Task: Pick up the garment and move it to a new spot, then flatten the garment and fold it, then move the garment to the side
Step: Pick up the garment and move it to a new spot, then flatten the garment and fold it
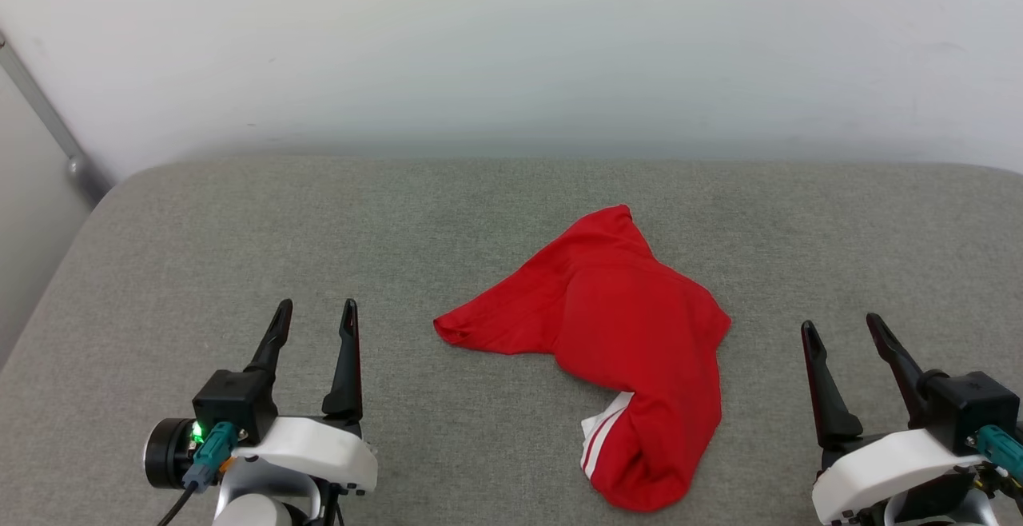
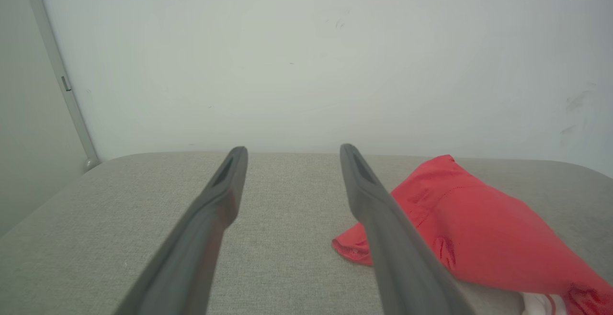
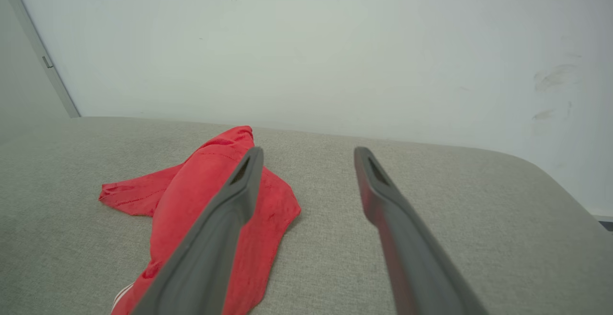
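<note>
The shirt (image 1: 631,334) lies in a crumpled red heap just right of centre in the head view, on a grey padded surface (image 1: 240,230). One pointed flap reaches toward the upper middle of the frame and another toward the left. At its lower edge a white sleeve (image 1: 601,436) with red stripes peeks out from under the red cloth. No lettering shows, so the front is probably hidden in the bunching.

The left gripper (image 1: 317,304) sits at the lower left, well apart from the shirt, its fingers spread wide and empty. The right gripper (image 1: 840,321) sits at the lower right, nearer the cloth but clear of it, also spread wide with nothing in it. Behind the surface, a pale wall (image 1: 511,46) runs across the top of the frame.

Nothing is flattened or folded yet, so this looks like an early stage, either before the pick-up or before the spreading out. The next move probably calls for each gripper to reach inward and pinch an outer edge or corner, not a thick wad, so that the cloth can be lifted and opened.
</note>
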Motion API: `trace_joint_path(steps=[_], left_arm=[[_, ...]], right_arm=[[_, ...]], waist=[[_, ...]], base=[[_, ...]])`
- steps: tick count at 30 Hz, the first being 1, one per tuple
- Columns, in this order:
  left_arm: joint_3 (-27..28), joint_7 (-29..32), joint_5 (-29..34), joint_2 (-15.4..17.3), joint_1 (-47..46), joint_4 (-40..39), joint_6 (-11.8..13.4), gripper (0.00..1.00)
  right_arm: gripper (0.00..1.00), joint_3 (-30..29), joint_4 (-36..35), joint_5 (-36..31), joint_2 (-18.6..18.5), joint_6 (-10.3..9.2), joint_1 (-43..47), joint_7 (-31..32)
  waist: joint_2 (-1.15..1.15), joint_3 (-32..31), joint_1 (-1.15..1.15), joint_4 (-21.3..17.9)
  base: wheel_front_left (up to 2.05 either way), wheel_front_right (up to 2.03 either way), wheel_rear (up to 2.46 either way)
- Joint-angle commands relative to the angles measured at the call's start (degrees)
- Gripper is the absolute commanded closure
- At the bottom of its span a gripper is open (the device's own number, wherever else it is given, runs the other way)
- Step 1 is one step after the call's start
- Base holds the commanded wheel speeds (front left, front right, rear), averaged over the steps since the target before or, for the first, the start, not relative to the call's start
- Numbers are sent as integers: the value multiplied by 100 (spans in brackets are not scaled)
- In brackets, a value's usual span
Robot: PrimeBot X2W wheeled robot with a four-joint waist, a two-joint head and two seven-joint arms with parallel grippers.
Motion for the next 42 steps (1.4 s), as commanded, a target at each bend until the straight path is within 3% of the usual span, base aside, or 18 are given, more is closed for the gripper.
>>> trace_joint_path(steps=[1, 7, 14, 21, 26, 33, 34, 35, 36, 37, 42], left_arm=[[2, 4, -5, 19, 36, -54, 19, 0], [-6, 68, -41, 45, 64, -148, 62, 0], [-101, 97, -10, -5, -130, -285, 27, 0], [-229, 14, 73, -173, -461, -355, -62, 0], [-303, -41, 116, -311, -661, -280, -143, 0], [-321, -72, 156, -465, -809, -95, -255, 0], [-317, -76, 163, -481, -822, -73, -278, 0], [-312, -78, 170, -499, -833, -48, -297, 0], [-306, -81, 177, -508, -830, -13, -304, 0], [-294, -83, 177, -514, -819, 9, -309, 0], [-174, -84, 213, -500, -665, 62, -324, 0]], right_arm=[[0, 1, 0, 14, 3, -4, 68, 6], [0, -40, 74, 36, 2, -4, 39, 18], [0, -632, 449, -47, 3, -3, -333, 379], [0, -630, 980, -23, -166, -4, -1011, 1932], [0, 43, 1268, 412, -488, -4, -1340, 3298], [0, 702, 1913, 1150, -686, -1, -1427, 4526], [23, 809, 2029, 1222, -699, 6, -1391, 4702], [62, 865, 2085, 1341, -670, 6, -1364, 4772], [92, 913, 2067, 1430, -647, 8, -1378, 4773], [100, 964, 2003, 1452, -679, 11, -1429, 4730], [100, 1007, 1429, 1288, -1061, -5, -1931, 4045]], waist=[[0, -4, 0, -1], [0, -10, 0, -40], [0, 260, 0, 111], [0, 842, 0, 446], [0, 1139, 0, 679], [0, 1386, 0, 859], [0, 1395, 0, 872], [0, 1394, 0, 880], [0, 1375, 0, 881], [0, 1357, 0, 869], [0, 1151, 0, 701]], base=[[0, 0, 0], [0, 0, 0], [0, 0, 0], [0, 0, 0], [0, 0, 0], [0, 0, 0], [0, 0, 0], [0, 0, 0], [0, 0, 0], [0, 0, 0], [0, 0, 0]])
